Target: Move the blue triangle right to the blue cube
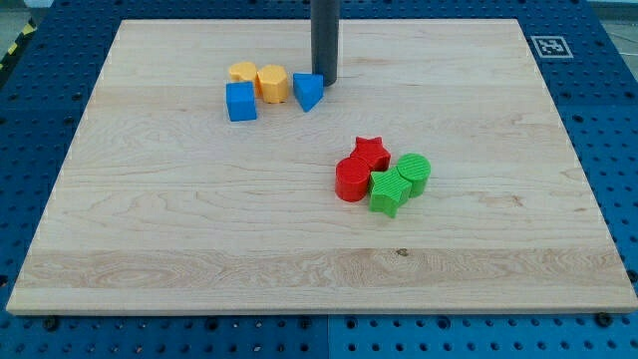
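The blue triangle [307, 91] lies near the view's top, a little left of centre. The blue cube [240, 102] sits to its left, with a yellow hexagon block [272, 82] between and slightly above them. My tip [326, 80] stands right next to the blue triangle's upper right side, touching or nearly touching it. The dark rod rises from there out of the view's top.
A second yellow block [243, 74] sits just above the blue cube, against the yellow hexagon. A cluster right of centre holds a red star [371, 152], a red cylinder [351, 180], a green star [387, 192] and a green cylinder [414, 172]. The wooden board [150, 249] lies on a blue perforated table.
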`<action>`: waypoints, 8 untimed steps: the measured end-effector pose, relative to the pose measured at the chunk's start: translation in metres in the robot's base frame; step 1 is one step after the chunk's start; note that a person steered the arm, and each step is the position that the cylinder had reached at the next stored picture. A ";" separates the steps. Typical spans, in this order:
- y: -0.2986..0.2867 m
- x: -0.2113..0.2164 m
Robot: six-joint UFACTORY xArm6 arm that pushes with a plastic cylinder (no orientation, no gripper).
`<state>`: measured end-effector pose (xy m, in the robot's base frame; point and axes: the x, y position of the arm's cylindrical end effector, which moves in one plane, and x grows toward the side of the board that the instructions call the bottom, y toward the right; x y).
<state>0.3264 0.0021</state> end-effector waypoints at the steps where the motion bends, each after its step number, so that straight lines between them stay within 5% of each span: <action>1: 0.000 0.004; 8: -0.025 0.051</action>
<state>0.3776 -0.0233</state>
